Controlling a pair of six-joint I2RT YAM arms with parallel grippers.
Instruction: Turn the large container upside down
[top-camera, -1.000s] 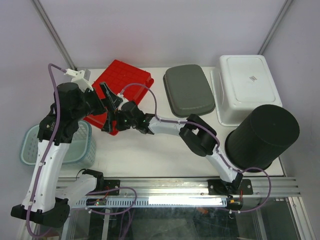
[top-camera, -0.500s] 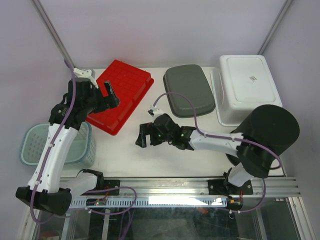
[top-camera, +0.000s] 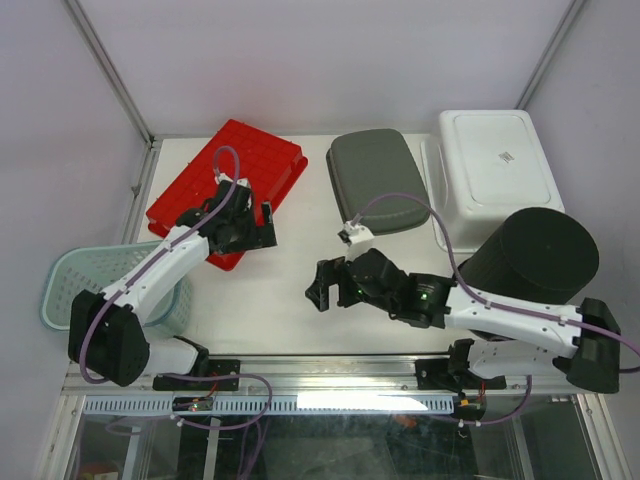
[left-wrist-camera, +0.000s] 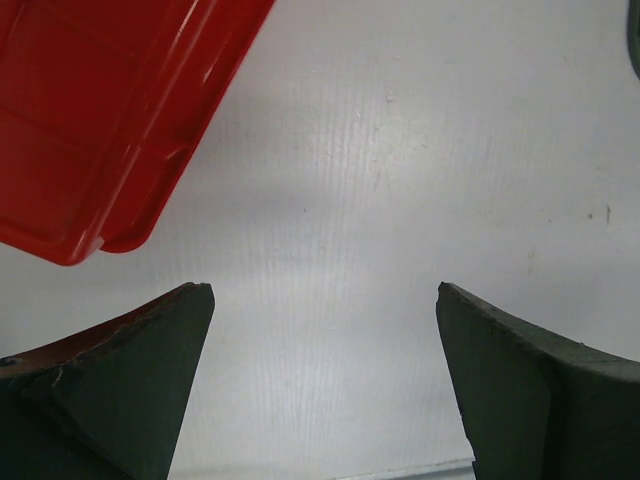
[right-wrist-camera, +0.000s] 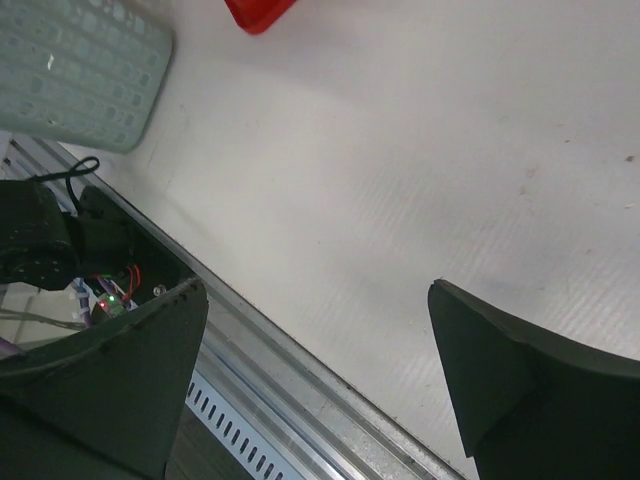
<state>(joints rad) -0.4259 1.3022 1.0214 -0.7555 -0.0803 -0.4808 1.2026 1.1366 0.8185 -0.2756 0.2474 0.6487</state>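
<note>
The large container (top-camera: 225, 185) is a red crate lying bottom up at the table's back left, its gridded underside showing. In the left wrist view its rim (left-wrist-camera: 100, 120) fills the upper left corner. My left gripper (top-camera: 262, 228) hangs open just off the crate's near right edge, with only bare table between its fingers (left-wrist-camera: 130, 390). Further right, over the middle front of the table, my right gripper (top-camera: 318, 285) is open and holds nothing. In the right wrist view only a red corner of the crate (right-wrist-camera: 258, 12) shows, far from that gripper (right-wrist-camera: 318, 295).
A grey tub (top-camera: 377, 180) and a white tub (top-camera: 492, 175) lie bottom up at the back right. A black bucket (top-camera: 525, 270) stands by the right arm. A teal basket (top-camera: 75, 290) sits off the table's left edge. A metal rail (right-wrist-camera: 300, 400) runs along the front.
The right gripper has left the red crate. The left arm has dropped low beside the crate's near right edge. The right gripper has pulled back right and toward the front.
</note>
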